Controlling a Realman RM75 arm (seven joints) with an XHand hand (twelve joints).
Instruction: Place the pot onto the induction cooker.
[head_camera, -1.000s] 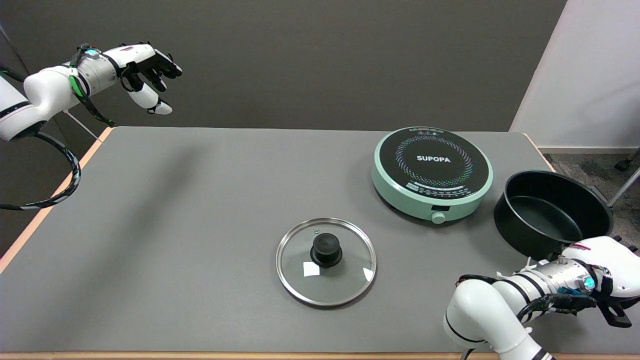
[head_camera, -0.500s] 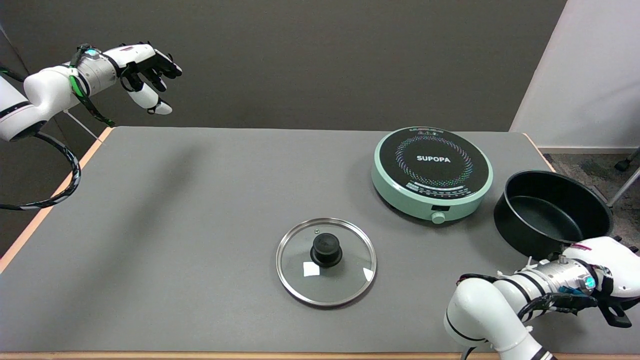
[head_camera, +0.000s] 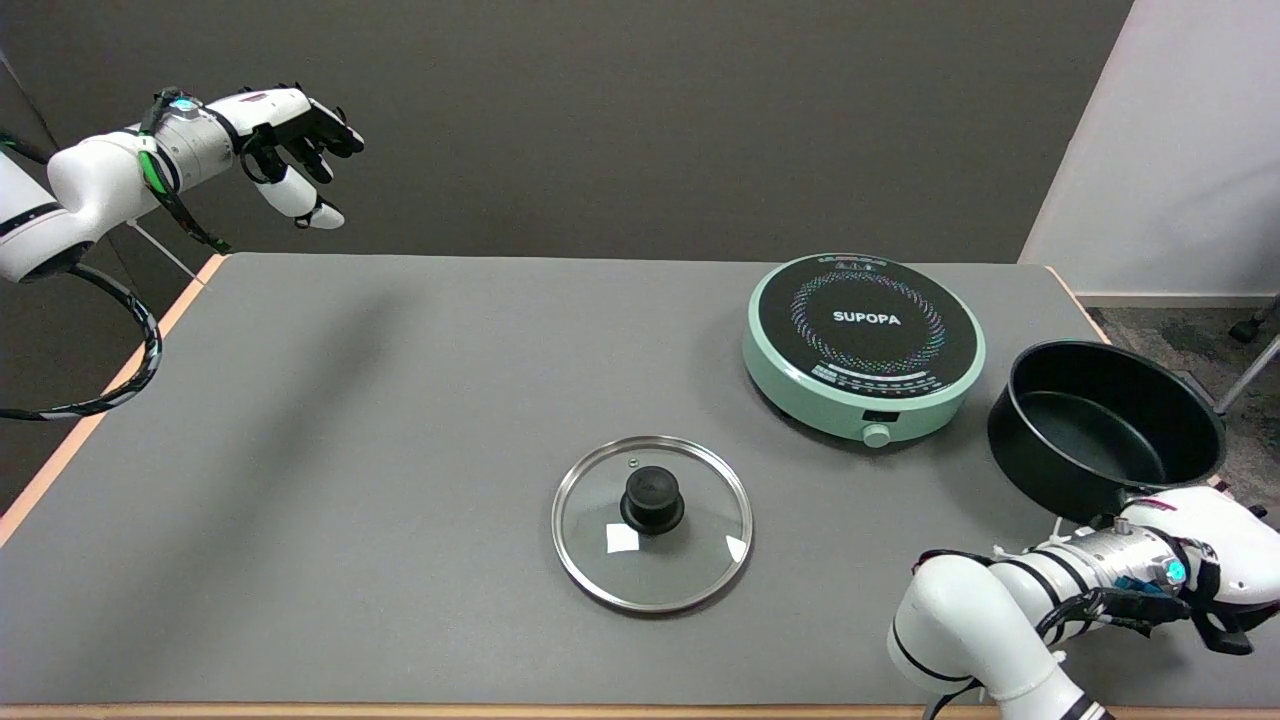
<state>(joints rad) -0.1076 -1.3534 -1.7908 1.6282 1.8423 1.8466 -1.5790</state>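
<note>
The black pot (head_camera: 1100, 425) stands empty on the table at the right, just right of the mint-green induction cooker (head_camera: 863, 340), whose black top is bare. The pot's handle runs toward the near right, and only its black end (head_camera: 1228, 636) shows. My right hand (head_camera: 1215, 542) lies over that handle with its white back turned to the camera. Its fingers are hidden beneath it, so I cannot see whether they grip the handle.
A glass lid with a black knob (head_camera: 652, 520) lies flat at the table's near middle. The idle left hand (head_camera: 290, 130) hangs in the air at the upper left. The table's right edge (head_camera: 1085, 310) runs close behind the pot.
My right hand has sunk a little lower over the pot's handle. The pot, the cooker and the lid have not moved.
</note>
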